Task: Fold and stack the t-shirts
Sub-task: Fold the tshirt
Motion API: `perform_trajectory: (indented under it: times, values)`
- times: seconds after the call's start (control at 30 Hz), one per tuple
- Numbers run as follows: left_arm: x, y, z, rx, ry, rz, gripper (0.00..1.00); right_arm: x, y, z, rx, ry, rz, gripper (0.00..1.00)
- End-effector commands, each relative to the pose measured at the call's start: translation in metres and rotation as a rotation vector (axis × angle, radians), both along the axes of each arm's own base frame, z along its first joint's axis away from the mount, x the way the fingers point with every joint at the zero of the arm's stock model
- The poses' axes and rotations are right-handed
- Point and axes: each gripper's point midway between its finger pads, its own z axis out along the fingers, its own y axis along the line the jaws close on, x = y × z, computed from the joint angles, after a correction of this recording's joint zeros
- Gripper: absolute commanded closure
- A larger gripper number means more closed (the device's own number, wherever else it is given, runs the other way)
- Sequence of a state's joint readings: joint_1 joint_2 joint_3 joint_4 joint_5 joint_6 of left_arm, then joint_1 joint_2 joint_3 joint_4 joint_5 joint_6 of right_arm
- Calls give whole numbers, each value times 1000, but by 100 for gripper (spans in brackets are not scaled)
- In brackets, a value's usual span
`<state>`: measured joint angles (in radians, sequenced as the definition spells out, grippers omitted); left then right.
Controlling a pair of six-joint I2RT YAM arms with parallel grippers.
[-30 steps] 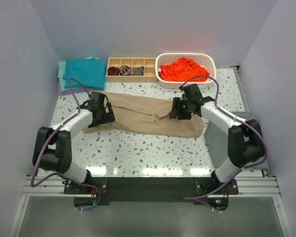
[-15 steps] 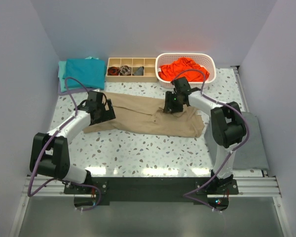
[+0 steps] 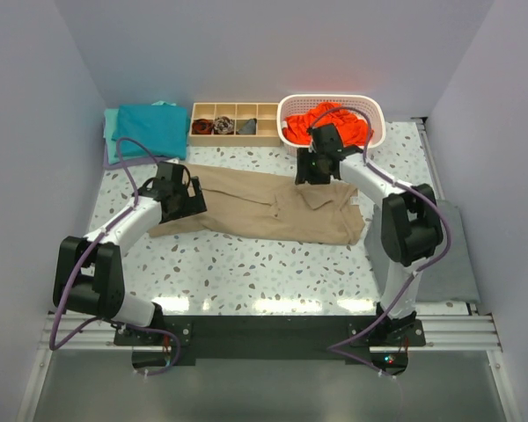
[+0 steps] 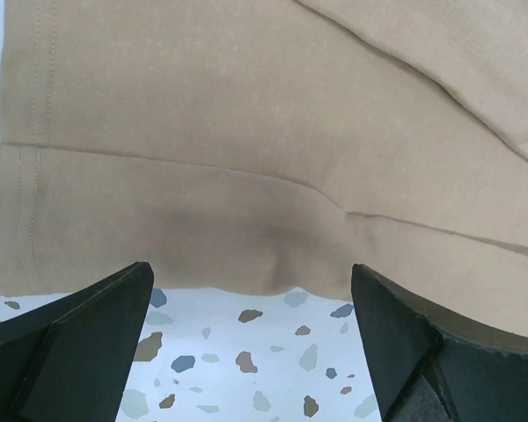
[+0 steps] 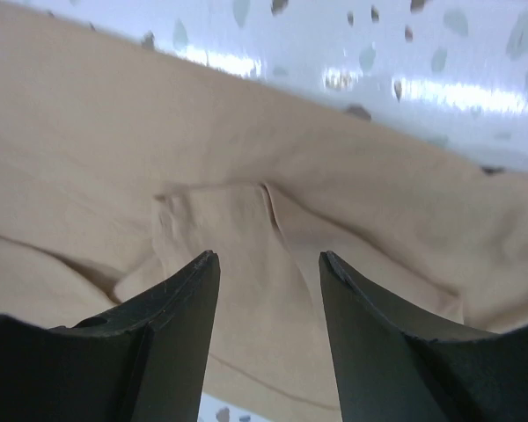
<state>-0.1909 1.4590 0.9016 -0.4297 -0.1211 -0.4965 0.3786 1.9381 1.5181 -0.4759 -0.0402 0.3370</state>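
A tan-khaki t-shirt [image 3: 264, 209] lies spread across the middle of the table. My left gripper [image 3: 190, 204] is open and empty at the shirt's left end. In the left wrist view its jaws [image 4: 251, 274] straddle bare table just short of the shirt's hem [image 4: 246, 193]. My right gripper [image 3: 310, 174] is open and empty over the shirt's far edge. In the right wrist view [image 5: 268, 257] creased tan cloth [image 5: 246, 229] lies between the fingers. Folded teal shirts [image 3: 148, 128] lie at the back left. An orange-red shirt [image 3: 327, 123] is bunched in a white basket [image 3: 377, 114].
A wooden divided tray [image 3: 233, 124] with small dark rolled socks stands at the back between the teal shirts and the basket. A flat dark grey cloth [image 3: 453, 255] lies at the right edge. Grey walls enclose the table on three sides.
My right gripper has moved from the shirt's right middle toward its far edge near the basket, and the cloth there now lies flatter. My left gripper has barely moved.
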Motion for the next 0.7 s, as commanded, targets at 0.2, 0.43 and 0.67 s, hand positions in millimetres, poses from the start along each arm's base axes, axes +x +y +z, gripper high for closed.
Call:
perform_trajectory:
  times: [0.2,0.43,0.67]
  values:
    - [16,-14,11,-48,-62,-59,0,-79,-26,-2,16,83,-14,46]
    - [15,-15,7,-46,-48,-73,0,-78,-24,-37,14,123,-41,46]
    - [13,-12,6,-31,-41,-62,0,-66,-22,-52,10,112,-37,47]
